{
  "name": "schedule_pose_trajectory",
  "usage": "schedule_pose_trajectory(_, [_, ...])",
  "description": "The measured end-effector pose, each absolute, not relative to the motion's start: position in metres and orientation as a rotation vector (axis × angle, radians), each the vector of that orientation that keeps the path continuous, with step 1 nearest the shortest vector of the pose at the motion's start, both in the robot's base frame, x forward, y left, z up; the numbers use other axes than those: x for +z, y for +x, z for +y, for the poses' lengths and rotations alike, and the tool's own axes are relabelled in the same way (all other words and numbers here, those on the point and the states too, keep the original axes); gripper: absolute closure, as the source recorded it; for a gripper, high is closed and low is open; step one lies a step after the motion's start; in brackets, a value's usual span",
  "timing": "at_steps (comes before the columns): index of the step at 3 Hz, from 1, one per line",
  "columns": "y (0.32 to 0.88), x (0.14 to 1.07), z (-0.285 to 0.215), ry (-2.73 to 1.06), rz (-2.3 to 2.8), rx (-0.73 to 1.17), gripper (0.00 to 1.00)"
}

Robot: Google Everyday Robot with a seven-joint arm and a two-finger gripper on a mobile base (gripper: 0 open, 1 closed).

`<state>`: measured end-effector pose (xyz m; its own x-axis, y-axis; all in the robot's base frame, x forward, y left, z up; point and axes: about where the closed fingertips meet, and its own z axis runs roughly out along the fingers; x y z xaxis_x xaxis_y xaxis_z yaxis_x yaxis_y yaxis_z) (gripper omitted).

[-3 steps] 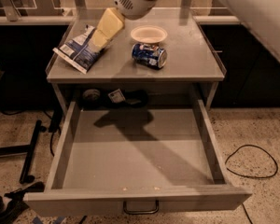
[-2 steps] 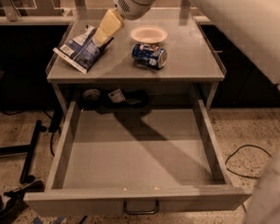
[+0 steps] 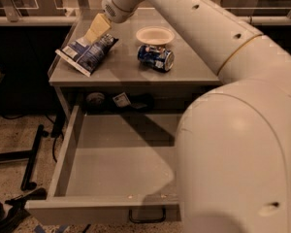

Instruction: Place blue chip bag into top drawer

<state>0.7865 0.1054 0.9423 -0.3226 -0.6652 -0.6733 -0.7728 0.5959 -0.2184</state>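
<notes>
Foil on the blue chip bag (image 3: pixel 87 54) looks crinkly and shiny. It is dark blue with white ends and white print. The bag is flat and lies at a slant on the left side of the grey tabletop (image 3: pixel 121 74), with one corner at the table's left edge. It is not in the drawer.

The gripper (image 3: pixel 98 28) is a pale yellow wedge. It points down from the round white end of the arm and overlaps the top edge of the bag in the view. It is not clear whether the gripper is squeezing the bag, only resting on it, or not touching it at all.

A blue drink can (image 3: pixel 155 58) lies on its side near the middle of the tabletop. A small white bowl (image 3: pixel 155 34), round and smooth, sits just behind the can.

The top drawer (image 3: pixel 111 164) is pulled far out under the tabletop. It is a wide, shallow grey tray with low sides and a plain flat bottom. A dark shadow lies across the back of it. A small metal handle (image 3: pixel 147 216) hangs on its front.

The big white arm (image 3: pixel 233 130) is smooth and round with small dark holes. It fills the right side of the view and hides the right part of the drawer and the table's right corner.

Small things (image 3: pixel 121 99) sit in the dark gap at the back of the drawer, too dim to name. The floor (image 3: pixel 9 130) is speckled.
</notes>
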Motion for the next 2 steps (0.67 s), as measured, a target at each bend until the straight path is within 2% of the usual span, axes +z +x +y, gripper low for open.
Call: schedule_pose_trajectory(2, [0.806,0.902,0.175,-1.207,2.1,0.241,0.0])
